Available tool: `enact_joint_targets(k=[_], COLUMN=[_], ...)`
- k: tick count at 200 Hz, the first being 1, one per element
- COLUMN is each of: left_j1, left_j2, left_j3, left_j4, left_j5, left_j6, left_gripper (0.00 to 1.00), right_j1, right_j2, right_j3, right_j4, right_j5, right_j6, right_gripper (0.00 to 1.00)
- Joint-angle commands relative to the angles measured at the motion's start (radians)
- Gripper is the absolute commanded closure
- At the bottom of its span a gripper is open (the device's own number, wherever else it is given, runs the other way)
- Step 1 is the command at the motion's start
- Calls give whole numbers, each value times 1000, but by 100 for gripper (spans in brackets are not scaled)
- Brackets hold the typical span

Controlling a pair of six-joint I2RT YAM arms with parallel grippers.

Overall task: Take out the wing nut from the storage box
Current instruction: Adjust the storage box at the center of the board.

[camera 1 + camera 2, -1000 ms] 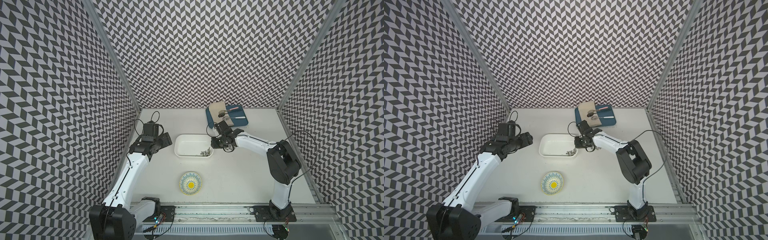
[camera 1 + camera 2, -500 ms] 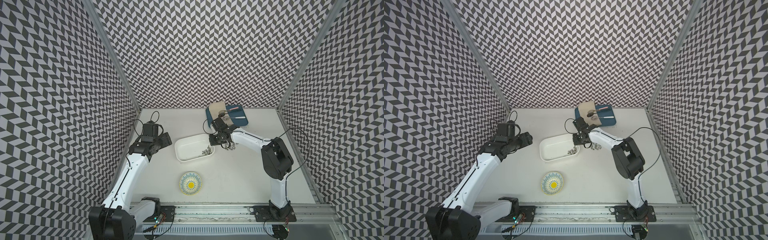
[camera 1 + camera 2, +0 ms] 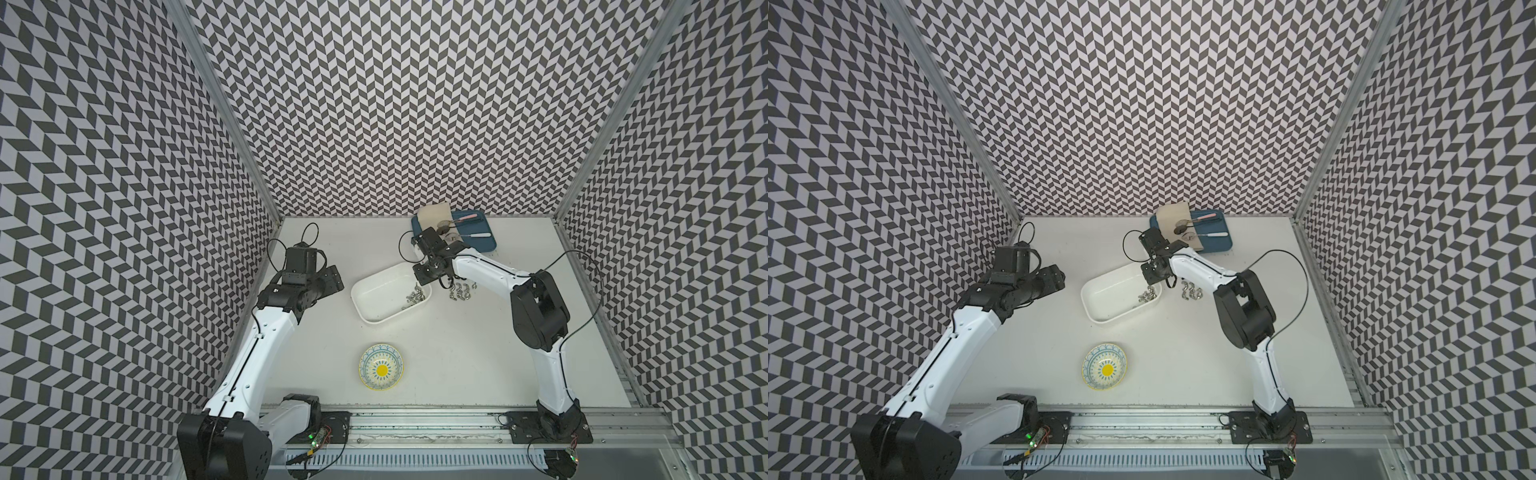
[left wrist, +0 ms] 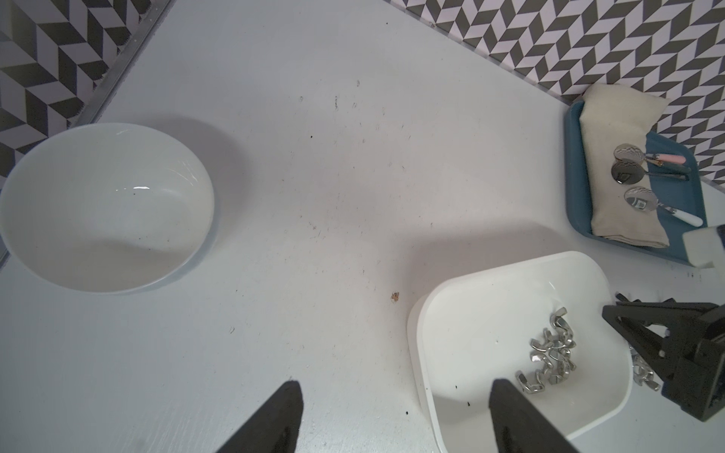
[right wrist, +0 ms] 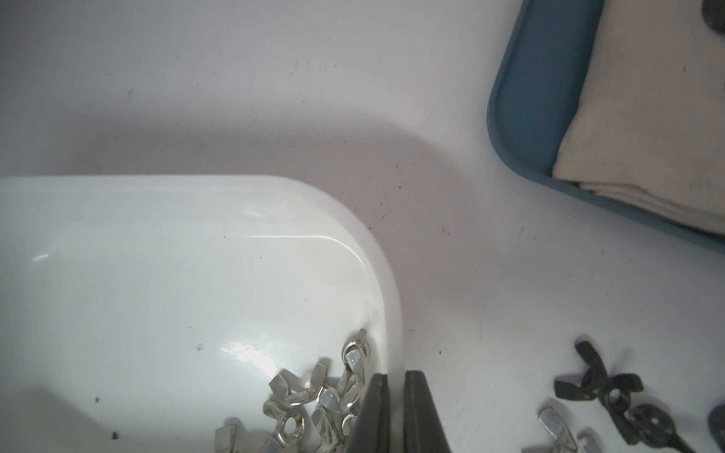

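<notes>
- Wing nuts (image 3: 413, 296) lie heaped in the storage box (image 3: 376, 303), in the corner nearest the right gripper (image 5: 396, 377). The box sits mid-table between the arms, askew to the table (image 3: 465, 374) edges.
- A second cluster, the taken-out nuts (image 3: 461, 291), lies on the bare table just beside that corner, outside the wall.
- Judgement: removal is partly done. Several are out and a fair heap is left inside.
- Right jaws are drawn together to a thin slit. In the right wrist view the box rim runs straight into that slit, so they look pinched on the wall and not on a nut.
- Left gripper (image 4: 394, 382) hangs above the table near the box's far side, jaws wide apart and holding nothing.
- Hard to make out:
  - No count is possible for either cluster, since the pieces overlap and glare.
  - The right wrist view cuts off the heap and the jaw bases at the frame edge.
  - The taken-out nuts read partly dark in shadow there.
  - Nothing shows whether a nut is caught low in the slit.
- The round white bowl (image 4: 106, 208) shows only in the left wrist view. I cannot find it in the top views.
- The blue tray (image 3: 484, 246) with its cloth and spoons is partly covered by the right arm.
- The patterned bowl (image 3: 381, 366) stands empty, well apart.
</notes>
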Motion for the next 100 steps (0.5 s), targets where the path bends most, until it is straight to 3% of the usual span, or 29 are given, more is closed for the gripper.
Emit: enact_joint_targets(k=[1, 100], left_j1=[3, -5], left_j2=[-23, -33], left_j3=[27, -1], left_j4=[-17, -28], left_j5=[8, 32], left_j6=[5, 13], left_gripper=[21, 21], right_j1=[0, 4], right_j2=[54, 125], right_j3=[38, 147], right_j4=[-30, -68], right_j5=[23, 0], right_j6=[-131, -452], right_gripper=[96, 96])
